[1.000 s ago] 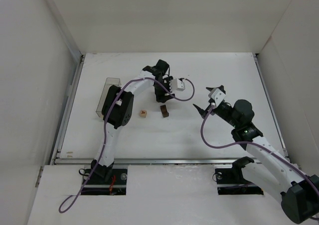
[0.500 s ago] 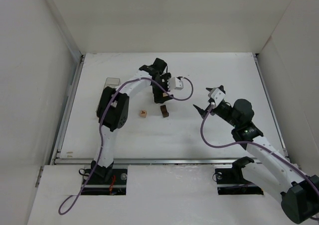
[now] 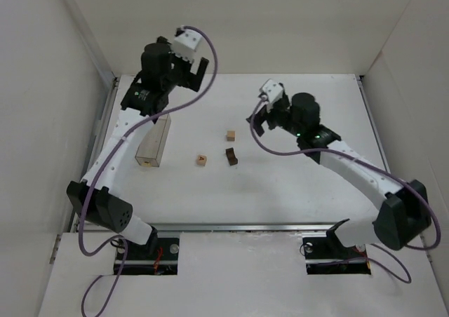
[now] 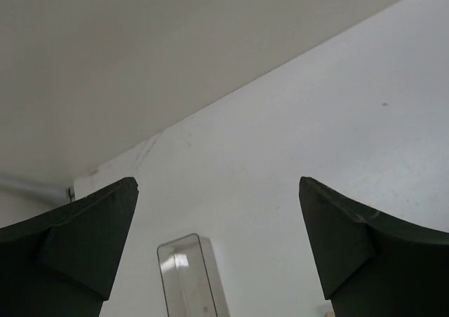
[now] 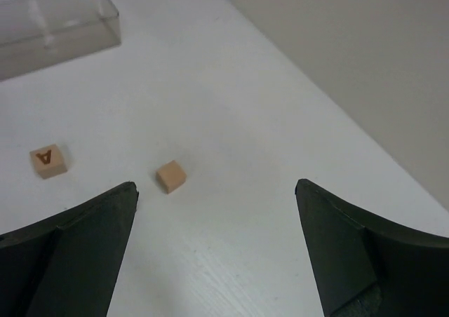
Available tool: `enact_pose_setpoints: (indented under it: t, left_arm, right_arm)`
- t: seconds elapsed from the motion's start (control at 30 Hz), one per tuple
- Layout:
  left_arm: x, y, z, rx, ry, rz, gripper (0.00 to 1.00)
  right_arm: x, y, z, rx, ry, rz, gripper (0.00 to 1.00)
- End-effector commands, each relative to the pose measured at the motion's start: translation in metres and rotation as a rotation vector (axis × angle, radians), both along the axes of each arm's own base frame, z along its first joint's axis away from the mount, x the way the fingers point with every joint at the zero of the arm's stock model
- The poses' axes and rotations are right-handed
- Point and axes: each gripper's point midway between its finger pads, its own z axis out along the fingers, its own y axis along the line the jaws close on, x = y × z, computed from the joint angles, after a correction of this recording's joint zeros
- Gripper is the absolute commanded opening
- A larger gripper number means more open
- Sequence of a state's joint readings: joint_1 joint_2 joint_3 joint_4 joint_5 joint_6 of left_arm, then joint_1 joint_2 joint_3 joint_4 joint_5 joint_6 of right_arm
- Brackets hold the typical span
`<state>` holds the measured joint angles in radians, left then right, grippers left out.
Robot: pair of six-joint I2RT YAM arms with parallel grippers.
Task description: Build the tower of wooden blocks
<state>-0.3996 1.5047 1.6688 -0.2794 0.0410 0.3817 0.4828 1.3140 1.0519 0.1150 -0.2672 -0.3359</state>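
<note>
Three small wood blocks lie apart on the white table: a tan block (image 3: 230, 135), a dark brown block (image 3: 231, 156) and a light block with a letter on it (image 3: 201, 160). No tower of tan and brown cubes stands. My left gripper (image 3: 189, 73) is open and empty, raised high near the back wall, far from the blocks. My right gripper (image 3: 258, 117) is open and empty, raised, just right of the tan block. The right wrist view shows the tan block (image 5: 170, 176) ahead of the left finger and the lettered block (image 5: 48, 160). The dark brown block is out of that view.
A clear rectangular plastic box (image 3: 154, 142) lies left of the blocks; it also shows in the left wrist view (image 4: 189, 275) and the right wrist view (image 5: 56, 26). White walls enclose the table on the back and both sides.
My left arm has pulled away from the blocks, up and back to the left, and a tan block now lies where it worked. My right arm has swung left and forward toward that block.
</note>
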Motion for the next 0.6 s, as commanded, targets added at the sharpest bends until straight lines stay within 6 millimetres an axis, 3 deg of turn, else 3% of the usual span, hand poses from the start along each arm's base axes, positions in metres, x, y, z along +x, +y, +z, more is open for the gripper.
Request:
enact_pose_setpoints:
  t: [0.0, 0.03, 0.1, 0.13, 0.17, 0.2, 0.23, 0.27, 0.3, 0.33, 0.37, 0.4, 0.43, 0.5, 0.57]
  left_arm:
    - [0.014, 0.036, -0.024, -0.21, 0.148, 0.221, 0.98]
    - [0.012, 0.04, -0.022, -0.206, 0.144, 0.239, 0.98]
    - [0.003, 0.049, -0.028, -0.185, 0.146, 0.268, 0.98]
    - [0.001, 0.059, -0.029, -0.169, 0.138, 0.298, 0.98]
    - [-0.002, 0.062, -0.029, -0.17, 0.131, 0.306, 0.98]
    - [-0.005, 0.063, -0.033, -0.157, 0.137, 0.305, 0.98]
    - [-0.007, 0.064, -0.03, -0.161, 0.129, 0.304, 0.98]
    - [-0.01, 0.065, -0.031, -0.151, 0.129, 0.302, 0.98]
    - [-0.01, 0.065, -0.031, -0.151, 0.129, 0.302, 0.98]
    - [-0.013, 0.066, -0.039, -0.144, 0.142, 0.303, 0.98]
    - [-0.013, 0.068, -0.043, -0.137, 0.15, 0.313, 0.98]
    - [-0.014, 0.068, -0.048, -0.133, 0.16, 0.314, 0.98]
    - [-0.015, 0.069, -0.046, -0.137, 0.15, 0.313, 0.97]
    - [-0.018, 0.069, -0.053, -0.131, 0.163, 0.314, 0.97]
    - [-0.021, 0.069, -0.054, -0.124, 0.162, 0.301, 0.95]
  right_arm:
    - [-0.001, 0.018, -0.061, -0.148, 0.15, -0.135, 1.0]
    - [-0.002, 0.026, -0.063, -0.173, 0.132, -0.179, 1.0]
    - [0.014, 0.019, -0.07, -0.223, 0.098, -0.345, 1.0]
    - [0.024, -0.002, -0.065, -0.235, 0.06, -0.517, 1.0]
    - [0.031, -0.003, -0.055, -0.195, 0.056, -0.575, 1.0]
    - [0.036, -0.001, -0.059, -0.154, 0.091, -0.617, 1.0]
    - [0.038, 0.013, -0.06, 0.019, 0.205, -0.598, 1.0]
    - [0.032, 0.027, -0.071, 0.035, 0.317, -0.508, 1.0]
    - [0.035, 0.041, -0.063, 0.077, 0.378, -0.381, 1.0]
    - [0.017, 0.08, -0.081, 0.061, 0.485, -0.155, 0.96]
    - [0.014, 0.078, -0.101, 0.007, 0.548, -0.167, 0.94]
    - [0.011, 0.096, -0.098, -0.023, 0.552, -0.158, 0.94]
    - [0.011, 0.099, -0.137, -0.111, 0.611, -0.199, 0.94]
    - [0.002, 0.093, -0.166, -0.245, 0.656, -0.245, 0.93]
    - [-0.012, 0.099, -0.18, -0.265, 0.707, -0.193, 0.88]
